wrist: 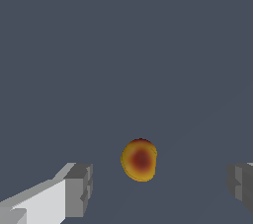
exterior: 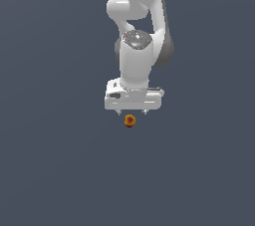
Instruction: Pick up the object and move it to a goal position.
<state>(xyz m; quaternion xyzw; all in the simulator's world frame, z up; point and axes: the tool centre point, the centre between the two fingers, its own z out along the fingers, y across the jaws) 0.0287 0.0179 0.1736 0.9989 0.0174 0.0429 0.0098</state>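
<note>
The object is a tiny orange-red ball with a yellowish patch (exterior: 130, 120) on the flat dark grey floor. My white gripper (exterior: 132, 113) hangs just above it, pointing straight down, with the ball a little below its short fingertips. In the wrist view the ball (wrist: 140, 159) lies between my two grey fingers, one finger (wrist: 79, 189) on one side and the other finger (wrist: 241, 184) far off on the other side. The jaws stand wide open and touch nothing. The ball sits nearer the first finger.
The dark grey floor (exterior: 50, 160) spreads evenly all around. The white arm (exterior: 137, 36) rises above the gripper toward the exterior view's top. No goal marker shows.
</note>
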